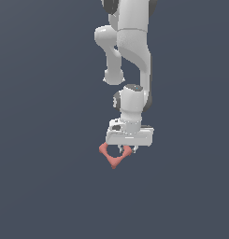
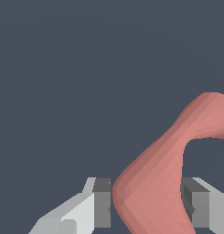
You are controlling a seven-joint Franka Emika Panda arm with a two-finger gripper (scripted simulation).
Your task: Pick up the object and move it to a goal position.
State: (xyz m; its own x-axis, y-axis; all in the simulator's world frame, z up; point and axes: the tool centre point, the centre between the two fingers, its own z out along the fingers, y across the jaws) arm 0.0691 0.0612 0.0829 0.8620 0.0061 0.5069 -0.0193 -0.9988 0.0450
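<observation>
The object (image 1: 112,159) is a flat salmon-pink square block with a round centre hole. It hangs below the white hand, turned so one corner points down. My gripper (image 1: 121,150) is shut on the object, its fingers showing on either side of the block's right corner. In the wrist view one side of the object (image 2: 152,183) sits between the two grey pads (image 2: 102,203), touching the far pad and almost touching the near one. The rest of the block curves away past the fingertips. No goal marker shows in either view.
The white arm (image 1: 132,51) comes down from the top of the exterior view. Everything around it is a uniform dark blue-grey background with no visible table edge or other objects.
</observation>
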